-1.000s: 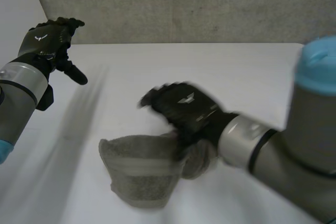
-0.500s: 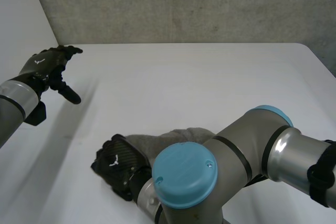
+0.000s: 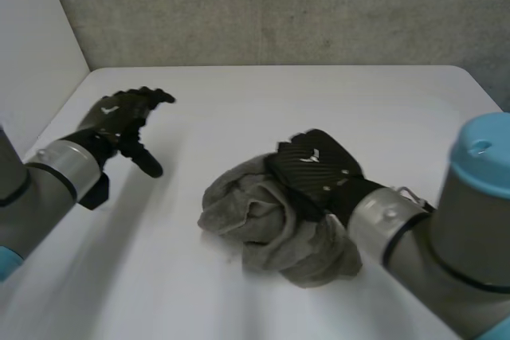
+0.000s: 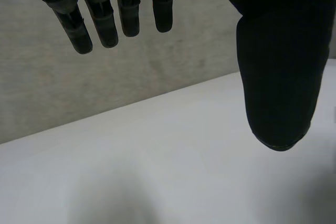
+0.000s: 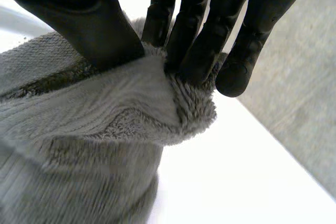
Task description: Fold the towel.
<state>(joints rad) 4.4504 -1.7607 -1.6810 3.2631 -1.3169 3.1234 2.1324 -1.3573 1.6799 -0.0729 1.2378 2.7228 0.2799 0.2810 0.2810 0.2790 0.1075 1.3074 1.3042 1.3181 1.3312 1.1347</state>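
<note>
Grey terry towel (image 3: 255, 216), one, bunched in a heap near the middle of the white table (image 3: 239, 101); my right hand (image 3: 315, 169) sits on its right side, thumb and fingers (image 5: 197, 24) pinching a fold. My left hand (image 3: 119, 121) (fingers straight, empty) hovers well apart to the towel's left. Heap shows no clear long axis; bare table beyond and leftward gives, I judge, room for spreading.

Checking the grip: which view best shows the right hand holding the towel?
Right wrist view: the right hand pinches the towel between thumb and fingers. Head view: its back covers the grip. Left wrist view: left hand and table.
</note>
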